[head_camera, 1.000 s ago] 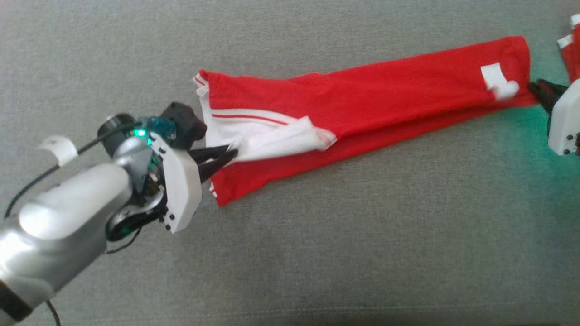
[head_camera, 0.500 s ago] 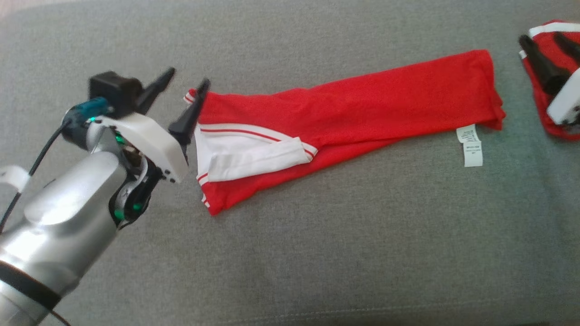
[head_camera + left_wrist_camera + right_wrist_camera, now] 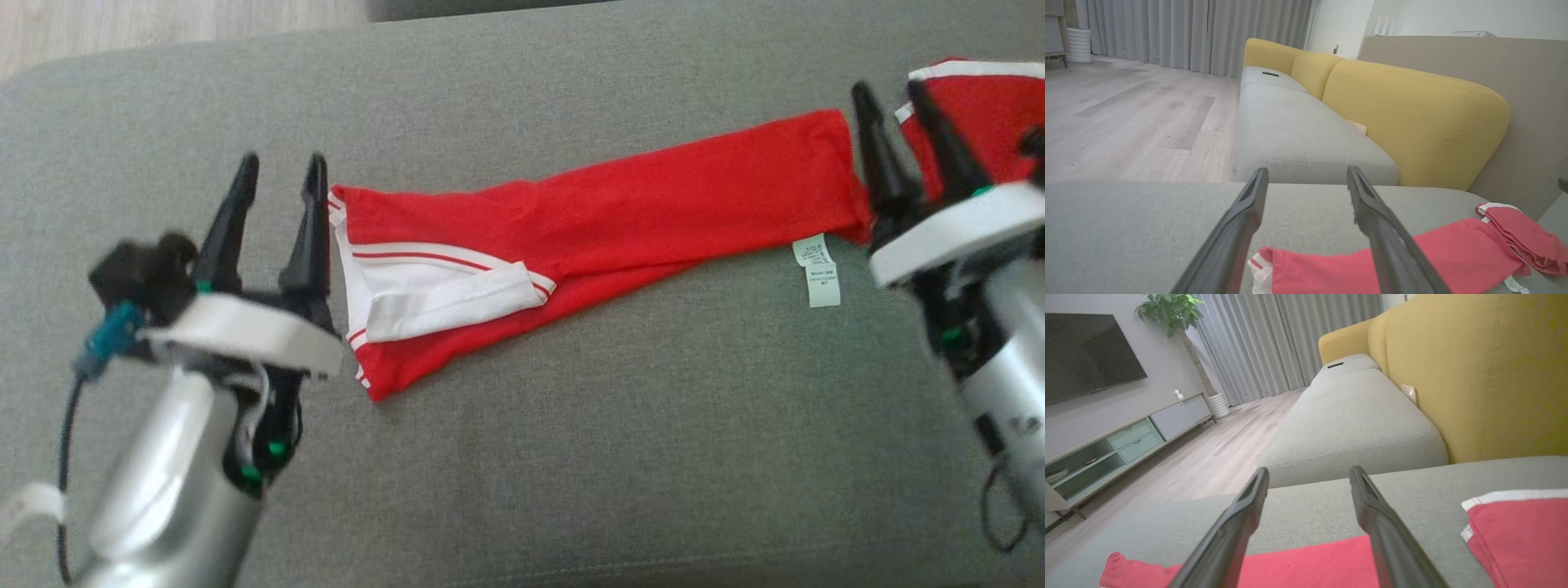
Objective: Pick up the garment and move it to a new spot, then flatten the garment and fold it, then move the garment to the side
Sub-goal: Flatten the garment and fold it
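The red garment (image 3: pixel 620 204) lies folded in a long strip on the grey sofa seat (image 3: pixel 571 457), running from 9 o'clock toward 2 o'clock in the head view, with a white label (image 3: pixel 820 269) near its far end. The left gripper (image 3: pixel 282 163) stands just beside the striped end at 9 o'clock, fingers (image 3: pixel 309 229) spread and holding nothing. The right gripper (image 3: pixel 888 88), at 2 o'clock, is also spread and empty, beside a second red cloth (image 3: pixel 980 114).
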